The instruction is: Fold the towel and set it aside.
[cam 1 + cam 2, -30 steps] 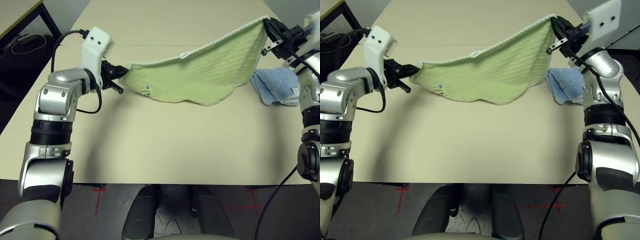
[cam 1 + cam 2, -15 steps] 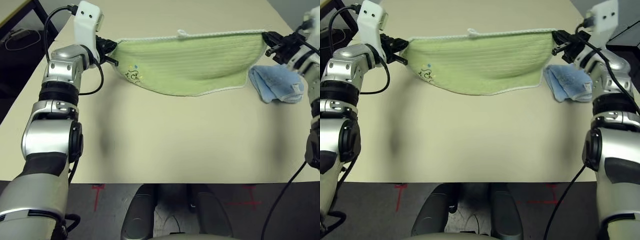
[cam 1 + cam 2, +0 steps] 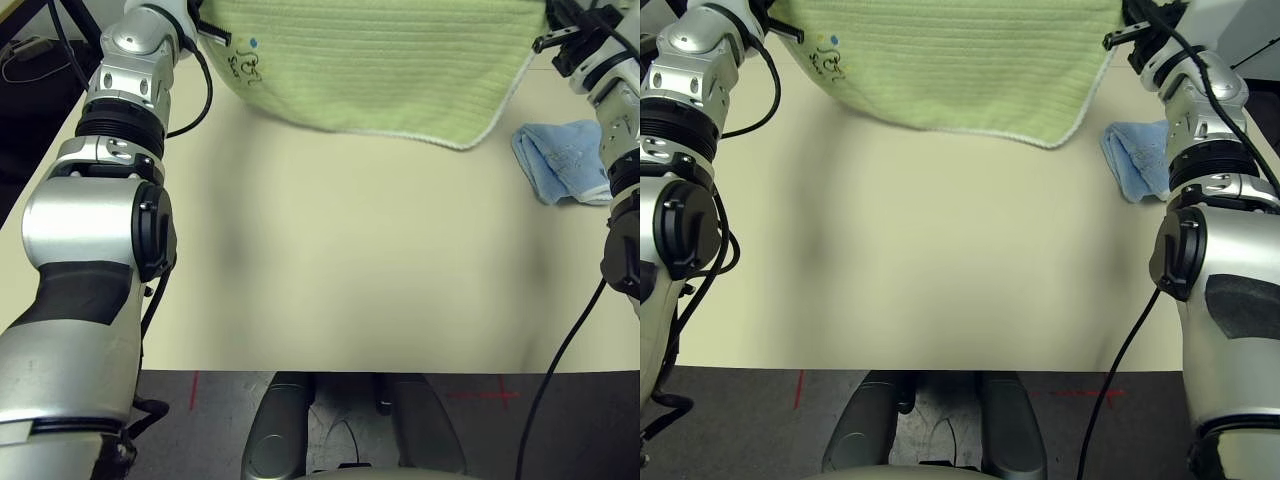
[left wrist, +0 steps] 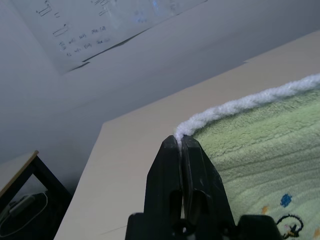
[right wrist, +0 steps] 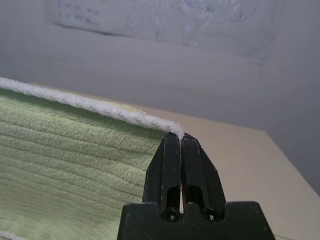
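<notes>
Head views give you a broad, smooth, pale beige table (image 3: pixel 330 270) with a matte top and a straight front edge. Above its far half hangs the towel (image 3: pixel 390 60), a wide sheet of light green terry cloth with fine ribbing running across it and a white stitched border; its lower edge sags in a curve and dips lowest toward the right side. You have it lifted off the table, stretched between both arms, one top corner in each gripper.

Near the towel's left end you can see a small dark embroidered mark (image 3: pixel 827 62) with a blue dot above it; it is too small to read as letters. The left wrist view shows the same mark as a dark curly outline with blue and yellow specks.

On the table at the right, just below the towel's right corner and apart from it, lies a small light blue cloth (image 3: pixel 565 160), soft and bunched into loose folds.

Your left gripper (image 4: pixel 181 141) has its two black fingers pressed tightly together on the fluffy white corded edge at the towel's corner. Your right gripper (image 5: pixel 180 140) is clamped the same way on the opposite corner, where the thick white edging ends at its fingertips.

On the wall behind, a white sheet (image 4: pixel 105 22) carries faint markings you cannot read.
</notes>
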Tool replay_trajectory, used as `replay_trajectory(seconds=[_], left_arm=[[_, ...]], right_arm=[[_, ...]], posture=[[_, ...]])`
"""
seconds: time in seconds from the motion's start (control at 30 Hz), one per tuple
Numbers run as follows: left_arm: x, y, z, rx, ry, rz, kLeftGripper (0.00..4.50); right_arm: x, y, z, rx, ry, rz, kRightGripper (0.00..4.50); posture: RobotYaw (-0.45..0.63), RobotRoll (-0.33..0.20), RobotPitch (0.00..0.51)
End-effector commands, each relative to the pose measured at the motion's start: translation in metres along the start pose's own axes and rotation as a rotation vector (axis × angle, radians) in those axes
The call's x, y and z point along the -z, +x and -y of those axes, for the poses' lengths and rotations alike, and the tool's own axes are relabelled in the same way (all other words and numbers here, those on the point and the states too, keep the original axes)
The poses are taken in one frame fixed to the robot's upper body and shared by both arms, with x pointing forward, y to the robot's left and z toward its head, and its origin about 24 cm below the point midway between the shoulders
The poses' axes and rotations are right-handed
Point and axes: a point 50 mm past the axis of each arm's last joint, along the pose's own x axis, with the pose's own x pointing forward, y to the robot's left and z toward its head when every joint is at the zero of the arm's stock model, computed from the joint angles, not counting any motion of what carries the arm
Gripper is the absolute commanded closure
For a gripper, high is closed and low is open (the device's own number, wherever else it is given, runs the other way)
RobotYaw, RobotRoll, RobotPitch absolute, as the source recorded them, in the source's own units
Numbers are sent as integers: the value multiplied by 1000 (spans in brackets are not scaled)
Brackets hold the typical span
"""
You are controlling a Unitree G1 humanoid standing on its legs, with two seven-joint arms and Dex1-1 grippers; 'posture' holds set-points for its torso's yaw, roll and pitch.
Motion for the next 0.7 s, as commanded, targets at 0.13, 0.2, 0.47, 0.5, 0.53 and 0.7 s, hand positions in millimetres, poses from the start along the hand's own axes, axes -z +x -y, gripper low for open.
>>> replay_trajectory(seconds=[0.13, 0.2, 0.47, 0.5, 0.53, 0.7], left_arm=[[15, -9, -23, -105, -15, -32, 4444], [25, -11, -21, -60, 16, -97, 4444], [94, -48, -20, 229, 90, -326, 4444], [103, -54, -17, 288, 73, -354, 4444], [107, -58, -16, 324, 61, -365, 4444], [98, -53, -25, 283, -50, -382, 4444]], right_arm=[[-5, -8, 17, 57, -14, 28, 4500], [-4, -5, 12, 1, -3, 6, 4500], [39, -44, 7, -445, 99, -237, 4500], [44, -51, 9, -474, 105, -268, 4500], [46, -56, 11, -479, 109, -283, 4500], [38, -54, 21, -407, 169, -261, 4500]], posture=[[75, 0, 265], [77, 0, 266], [68, 0, 286], [69, 0, 287], [73, 0, 290], [79, 0, 292]])
